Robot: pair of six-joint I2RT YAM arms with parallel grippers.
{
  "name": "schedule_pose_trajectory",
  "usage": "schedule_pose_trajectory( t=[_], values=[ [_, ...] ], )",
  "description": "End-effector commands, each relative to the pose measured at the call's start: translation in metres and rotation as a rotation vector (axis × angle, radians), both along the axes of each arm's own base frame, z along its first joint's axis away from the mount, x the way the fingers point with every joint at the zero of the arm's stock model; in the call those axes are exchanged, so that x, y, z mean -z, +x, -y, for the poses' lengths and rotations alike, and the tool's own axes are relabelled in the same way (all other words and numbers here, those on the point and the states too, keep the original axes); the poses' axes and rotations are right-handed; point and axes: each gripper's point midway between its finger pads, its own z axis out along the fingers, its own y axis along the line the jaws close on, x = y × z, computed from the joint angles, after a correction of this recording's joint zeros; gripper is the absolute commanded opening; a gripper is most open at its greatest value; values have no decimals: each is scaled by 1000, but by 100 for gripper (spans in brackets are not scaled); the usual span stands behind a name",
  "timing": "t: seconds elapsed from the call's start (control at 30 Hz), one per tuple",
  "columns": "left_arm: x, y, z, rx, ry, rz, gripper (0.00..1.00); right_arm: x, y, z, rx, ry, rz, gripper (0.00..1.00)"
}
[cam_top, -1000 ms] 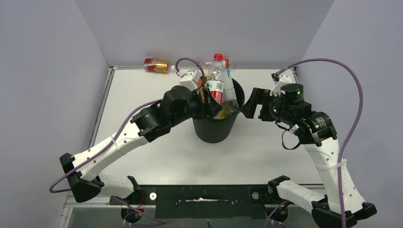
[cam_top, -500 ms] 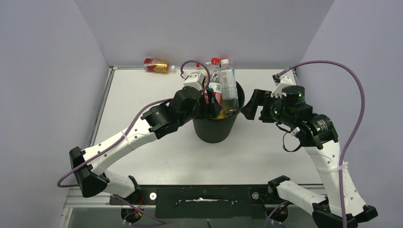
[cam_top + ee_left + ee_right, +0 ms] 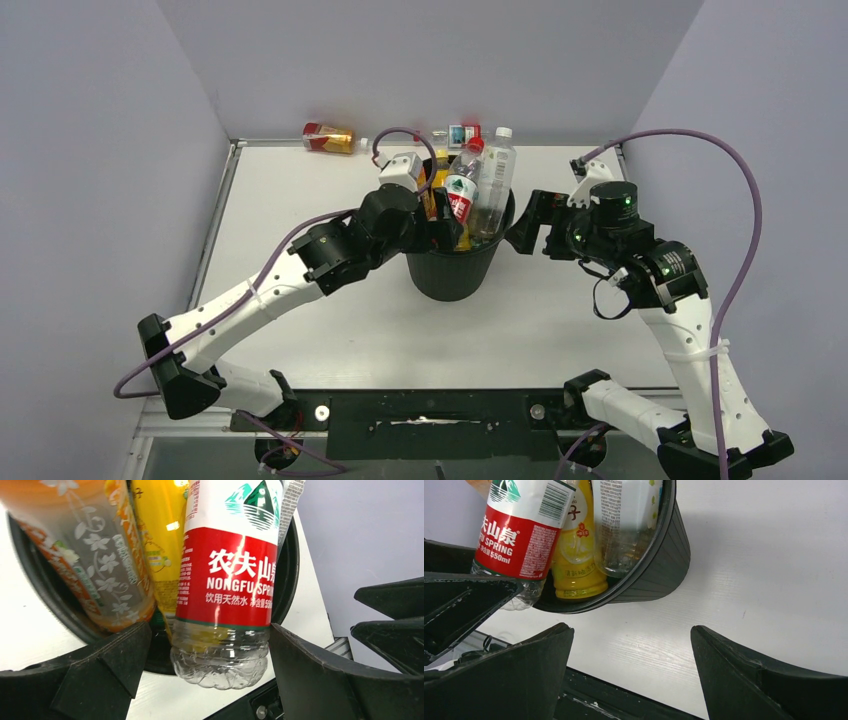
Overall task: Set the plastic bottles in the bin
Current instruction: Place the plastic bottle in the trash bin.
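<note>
Behind the crowded bin (image 3: 455, 275), an amber bottle (image 3: 330, 137) lies sideways.

The clear bottle (image 3: 220, 655) carries a red label (image 3: 222, 577) reading "农夫山泉", "NONGFU SPRING" and "饮用天然水".

Counter (image 3: 300, 200): white, rectangular, closed in by grey walls (image 3: 120, 150) on the left, back and right.
Bin (image 3: 452, 270): black, round, upright near the counter's middle, towards the far side.
Amber bottle (image 3: 330, 137): on its side at the far edge near the left corner, well apart from the bin.
Red-and-blue labelled bottle (image 3: 462, 133): at the far edge behind the bin, partly hidden.
</note>
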Motion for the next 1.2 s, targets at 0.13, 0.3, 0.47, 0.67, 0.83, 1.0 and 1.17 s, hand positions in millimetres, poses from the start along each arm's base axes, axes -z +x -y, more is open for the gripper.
schedule_pose_trajectory(
  t=[0.13,0.3,0.47,0.67,0.83,1.0,1.17],
  values=[
    [-42,-9,-24,-41,-56,56,88,-13,4,-9,-25,40,52,92],
    [-30,-9,-21,-36,-34,35,85,-17,9,-15,-36,46,57,92],
    [-21,-8,-19,-27,-23,32,77,-26,19,-30,-63,40,66,91],
    [-16,-9,-1,20,-36,21,69,-38,41,-52,-80,25,71,89],
    [-8,-9,10,44,-37,12,68,-52,58,-69,-99,42,75,80],
    [-5,-9,17,55,-48,11,68,-56,66,-83,-126,69,70,75],
    [-4,-9,20,63,-50,11,68,-47,69,-93,-145,65,42,71]
  ],
)
